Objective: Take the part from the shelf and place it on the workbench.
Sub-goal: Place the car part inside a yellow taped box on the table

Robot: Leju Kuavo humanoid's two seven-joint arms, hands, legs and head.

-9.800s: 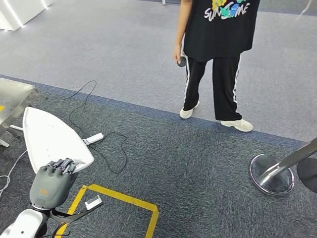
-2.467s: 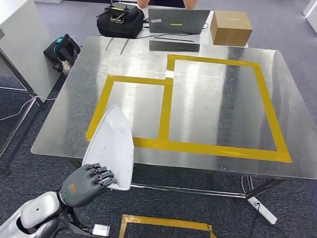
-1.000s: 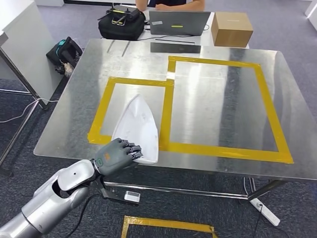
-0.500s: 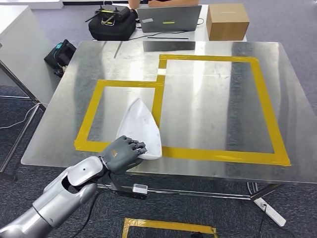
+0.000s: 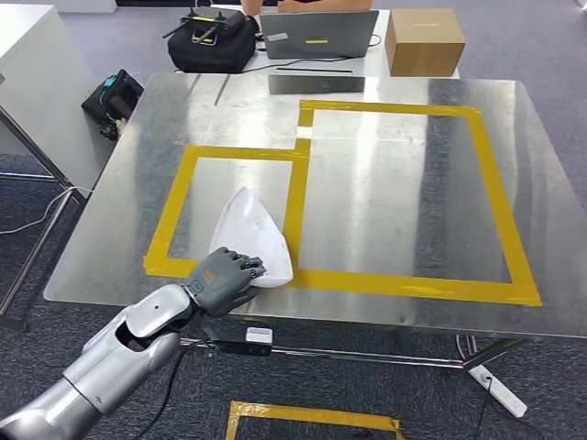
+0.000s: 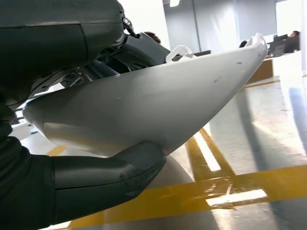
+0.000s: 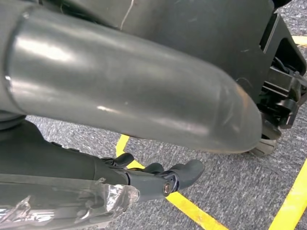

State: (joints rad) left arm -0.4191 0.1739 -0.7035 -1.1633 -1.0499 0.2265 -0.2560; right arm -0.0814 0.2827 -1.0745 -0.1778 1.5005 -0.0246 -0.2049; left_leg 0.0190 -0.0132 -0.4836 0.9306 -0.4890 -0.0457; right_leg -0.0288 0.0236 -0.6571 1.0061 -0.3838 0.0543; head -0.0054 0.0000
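The part [image 5: 252,240] is a white, pointed, shell-like cover. It lies over the near edge of the left yellow tape rectangle [image 5: 173,206] on the metal workbench [image 5: 402,192], its tip pointing away from me. My left hand [image 5: 221,280] grips its near end at the table's front edge. In the left wrist view the thumb [image 6: 108,177] is under the part [image 6: 152,103], dark fingers sit on top, and the far end is a little above the tabletop. My right hand [image 7: 152,177] hangs over grey carpet with nothing in it, fingers stretched out.
At the far edge of the workbench are a laptop [image 5: 315,35], a cardboard box [image 5: 424,41] and a black bag [image 5: 211,46]. A second bag [image 5: 114,96] and a white cabinet [image 5: 35,73] are to the left. A power strip [image 5: 497,392] and yellow floor tape [image 5: 312,414] lie below.
I turned from open floor to the workbench. In the last second my left hand kept the part over the tape rectangle and lowered it close to the tabletop, still gripped.
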